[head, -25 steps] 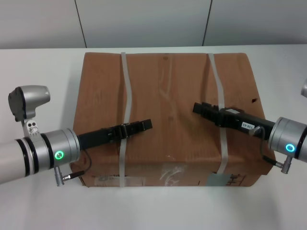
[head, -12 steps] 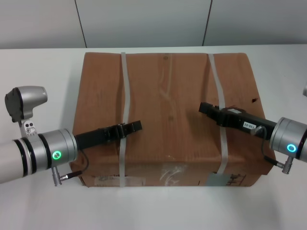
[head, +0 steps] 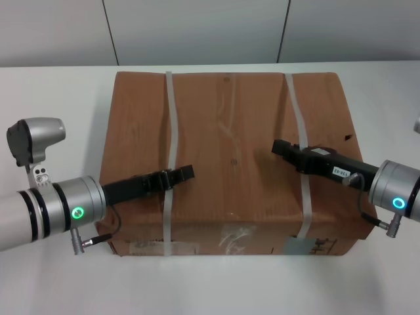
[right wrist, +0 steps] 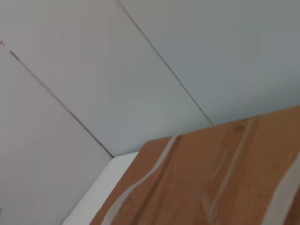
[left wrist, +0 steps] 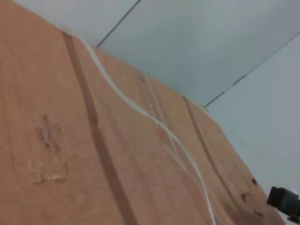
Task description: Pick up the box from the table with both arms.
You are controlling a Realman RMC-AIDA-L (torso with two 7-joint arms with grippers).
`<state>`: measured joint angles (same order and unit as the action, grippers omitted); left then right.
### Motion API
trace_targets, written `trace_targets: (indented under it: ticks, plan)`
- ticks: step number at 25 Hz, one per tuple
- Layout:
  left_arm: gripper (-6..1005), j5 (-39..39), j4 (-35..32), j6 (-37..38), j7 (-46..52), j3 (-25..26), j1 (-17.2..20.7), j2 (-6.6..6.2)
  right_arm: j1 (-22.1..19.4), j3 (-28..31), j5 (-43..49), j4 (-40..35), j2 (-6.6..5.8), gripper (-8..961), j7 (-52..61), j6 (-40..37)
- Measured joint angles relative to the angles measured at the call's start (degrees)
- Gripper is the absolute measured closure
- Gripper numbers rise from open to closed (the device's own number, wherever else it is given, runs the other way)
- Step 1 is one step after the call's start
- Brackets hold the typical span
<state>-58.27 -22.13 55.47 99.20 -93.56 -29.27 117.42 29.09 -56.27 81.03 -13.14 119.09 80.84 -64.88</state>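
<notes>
The large brown cardboard box point(head: 230, 131) lies flat on the white table point(head: 59, 92), bound by two whitish straps point(head: 172, 118). Its near side bears a grey label point(head: 298, 245). My left gripper point(head: 187, 173) is shut on the left strap, just over the box top. My right gripper point(head: 279, 147) is shut on the right strap, over the box top. The box fills the left wrist view point(left wrist: 70, 154), where the right gripper's tip point(left wrist: 283, 199) shows far off. The box top also shows in the right wrist view point(right wrist: 225, 178).
A pale panelled wall point(head: 197, 29) stands behind the table. Bare white tabletop shows on both sides of the box and in front of it point(head: 216, 285).
Over the last second both grippers have drawn back outward over the box top, the left one to the left, the right one to the right. The box has not moved.
</notes>
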Motion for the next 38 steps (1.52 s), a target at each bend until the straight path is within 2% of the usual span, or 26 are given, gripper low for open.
trace_targets:
  ticks: [6,12,16,25,38]
  plan:
    - [912,0.11,-1.12,0.45,-0.93,0.05,0.29,0.00,0.04,0.00,-1.00,-0.18,0.00,909,-2.36,-0.34]
    - [912,0.32,-7.67,0.21,-2.25,0.25,3.68,-0.06,-0.32,0.02,-4.76,-0.50,0.01,910,-4.39,-2.42]
    - [912,0.35,-11.72,0.29,-3.19,0.25,5.66,-0.08,-1.43,-0.14,-6.09,-3.30,0.01,909,-5.58,-4.67]
    - [913,0.34,-18.01,0.44,-3.22,0.22,8.20,-0.19,-2.41,0.13,-6.46,-5.78,0.00,906,-6.61,-7.81]
    - [909,1.78,-21.30,2.06,-3.22,0.23,10.68,-0.21,-3.93,0.15,-8.89,-6.49,0.01,910,-7.31,-9.93]
